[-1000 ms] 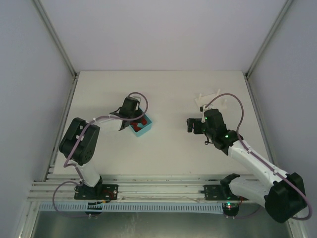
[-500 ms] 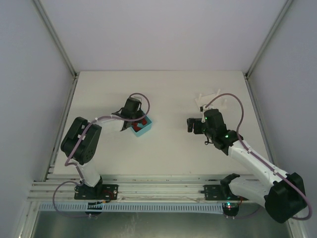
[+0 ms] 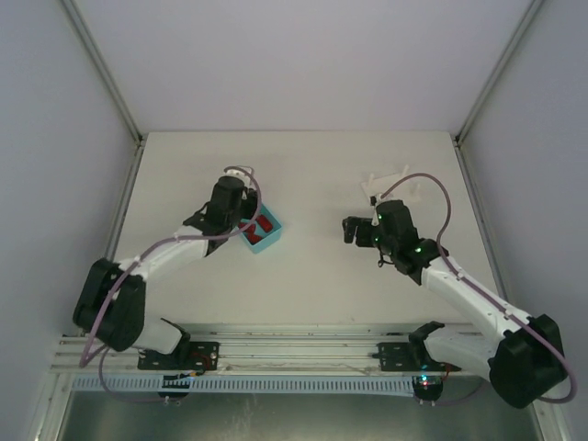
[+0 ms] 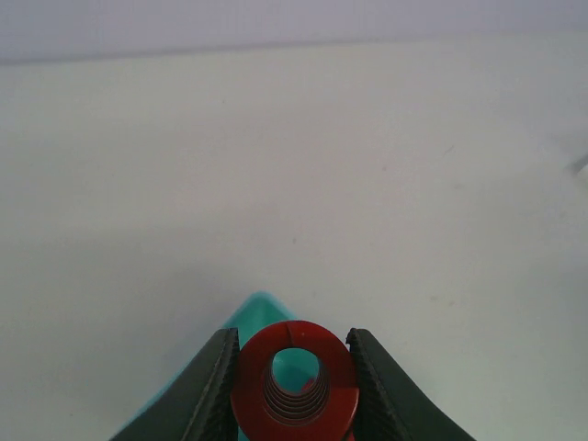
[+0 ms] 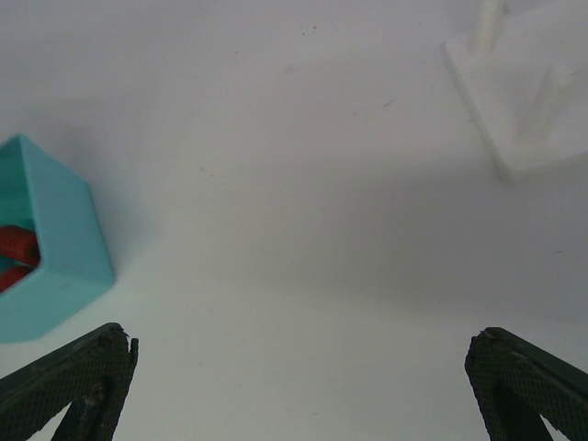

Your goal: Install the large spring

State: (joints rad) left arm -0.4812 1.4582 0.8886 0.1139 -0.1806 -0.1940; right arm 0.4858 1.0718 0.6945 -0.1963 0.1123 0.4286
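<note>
Large spring [image 4: 296,406] gripped in my left gripper [image 4: 294,334], just over the teal box [image 5: 55,266].
The spring is a red coil, its thick round end turned to the wrist camera, and my left fingers [image 4: 220,377] press it from both sides. My right gripper [image 5: 299,338] stands wide open and holds nothing. Some red parts [image 5: 16,246] lie in the box.

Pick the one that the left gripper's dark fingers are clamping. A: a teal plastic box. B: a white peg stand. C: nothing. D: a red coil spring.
D: in the left wrist view, a red coil spring sits pinched between both fingers of the left gripper.
</note>
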